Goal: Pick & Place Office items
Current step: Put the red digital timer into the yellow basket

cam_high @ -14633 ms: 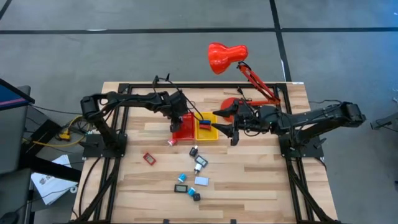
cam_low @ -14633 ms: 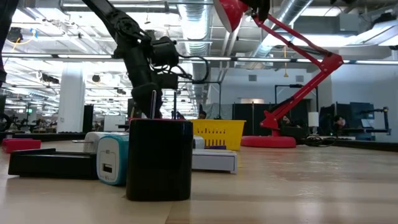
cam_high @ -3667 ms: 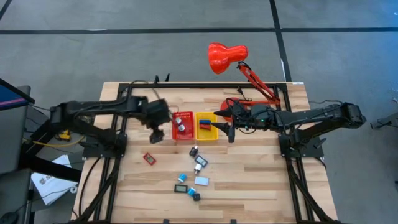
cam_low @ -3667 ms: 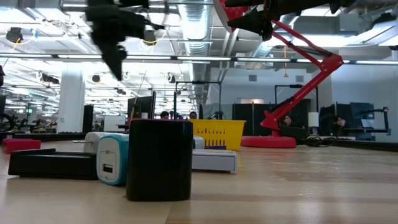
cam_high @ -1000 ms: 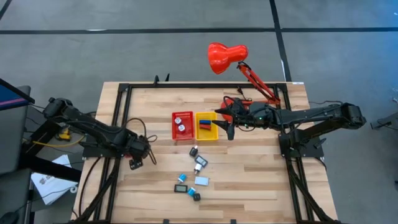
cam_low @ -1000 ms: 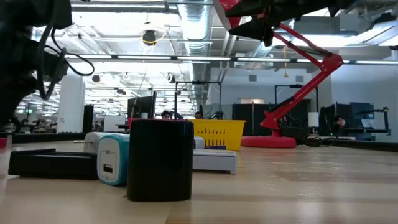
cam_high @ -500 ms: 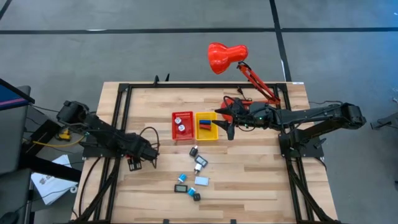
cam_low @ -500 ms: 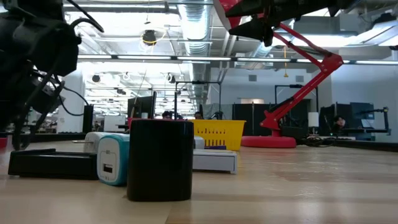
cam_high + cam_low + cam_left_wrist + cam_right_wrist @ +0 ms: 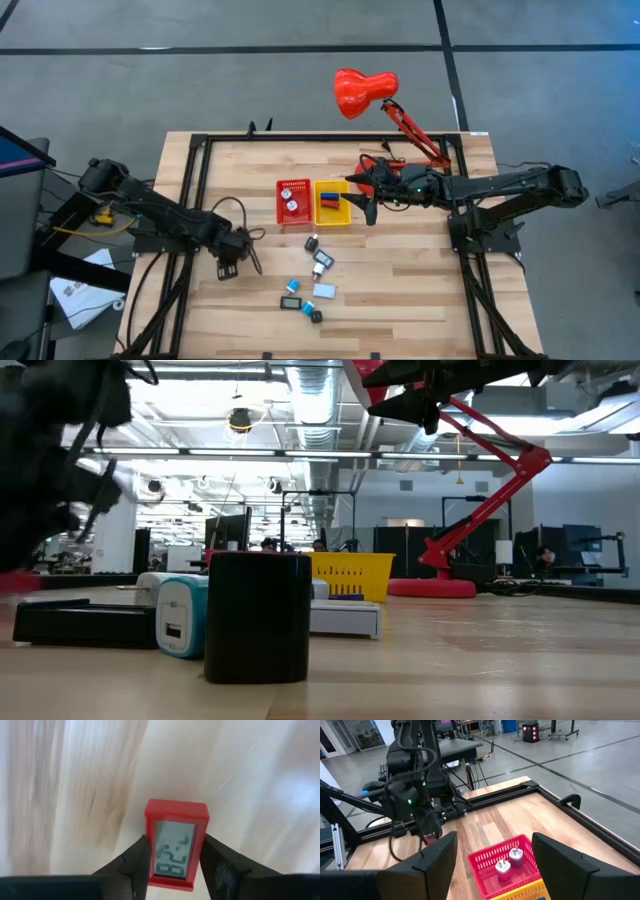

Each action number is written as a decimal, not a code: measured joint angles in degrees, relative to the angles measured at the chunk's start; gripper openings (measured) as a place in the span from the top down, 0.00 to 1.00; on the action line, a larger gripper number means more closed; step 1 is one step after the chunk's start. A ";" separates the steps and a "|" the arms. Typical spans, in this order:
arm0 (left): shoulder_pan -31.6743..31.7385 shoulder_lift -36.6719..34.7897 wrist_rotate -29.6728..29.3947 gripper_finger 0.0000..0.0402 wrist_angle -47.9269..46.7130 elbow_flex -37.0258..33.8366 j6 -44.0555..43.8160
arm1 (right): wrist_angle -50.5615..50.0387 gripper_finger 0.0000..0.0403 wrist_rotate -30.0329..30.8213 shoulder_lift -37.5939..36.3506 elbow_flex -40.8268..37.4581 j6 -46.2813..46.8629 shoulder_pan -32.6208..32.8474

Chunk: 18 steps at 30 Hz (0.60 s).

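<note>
Left gripper (image 9: 172,865) has closed in (fingers (image 9: 134,865) flank red clock (image 9: 175,845))

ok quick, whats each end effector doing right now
Left end effector: fingers against both sides of the small red digital clock.
Right end effector: open, empty, up near the yellow bin.
</note>
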 joint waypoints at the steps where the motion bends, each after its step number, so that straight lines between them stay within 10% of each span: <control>1: 0.00 -0.86 -0.03 0.63 1.82 0.00 -0.02 | 0.00 0.38 -0.01 0.00 0.00 0.01 -0.01; 18: 6.77 -15.88 -8.44 0.64 38.27 0.11 0.60 | 8.24 0.38 -0.06 0.00 0.00 0.48 0.27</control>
